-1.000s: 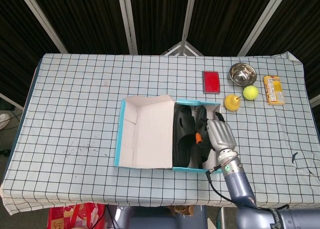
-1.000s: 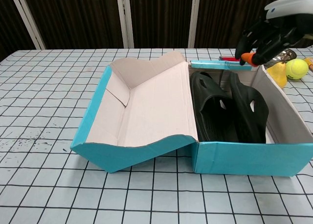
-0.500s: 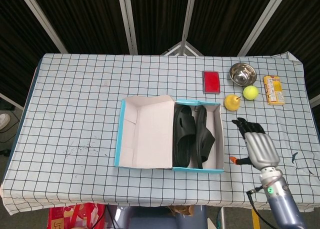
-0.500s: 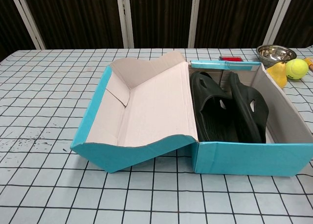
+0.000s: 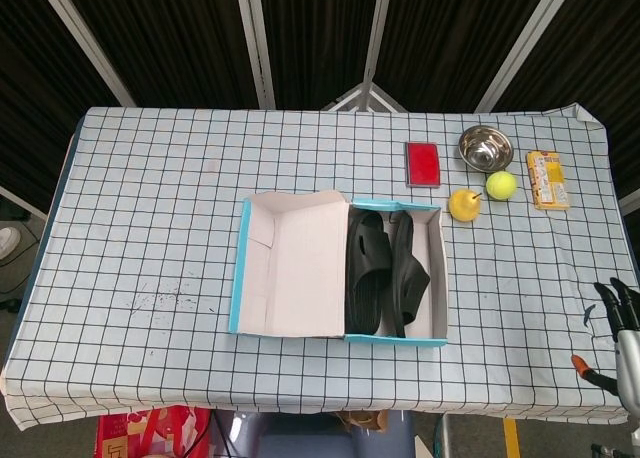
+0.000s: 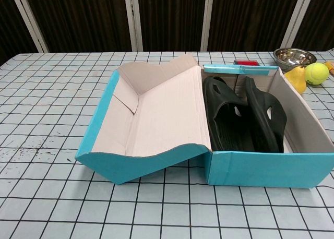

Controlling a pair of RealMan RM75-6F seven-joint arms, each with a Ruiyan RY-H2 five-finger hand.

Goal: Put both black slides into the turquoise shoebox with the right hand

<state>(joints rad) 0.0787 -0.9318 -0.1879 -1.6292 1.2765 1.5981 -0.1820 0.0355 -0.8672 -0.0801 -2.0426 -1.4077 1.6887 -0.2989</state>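
Note:
The turquoise shoebox (image 5: pixel 243 268) (image 6: pixel 261 168) stands open at the table's middle, its lid folded out to the left. Both black slides (image 5: pixel 385 271) (image 6: pixel 242 114) lie inside the right half of the box, one flat and one tilted on its edge against the other. My right hand (image 5: pixel 618 330) shows only in the head view, at the far right edge over the table's lower right corner, fingers spread and holding nothing. My left hand is in neither view.
At the back right of the table sit a red flat box (image 5: pixel 422 163), a steel bowl (image 5: pixel 485 147) (image 6: pixel 293 55), a tennis ball (image 5: pixel 501 185) (image 6: pixel 317 73), a yellow pear-shaped fruit (image 5: pixel 463 205) (image 6: pixel 296 80) and a yellow packet (image 5: pixel 547 179).
My right hand has drawn back from over the shoebox, moving right and toward the robot, to the frame's far right edge. It has left the chest view. The slides stay in the box.

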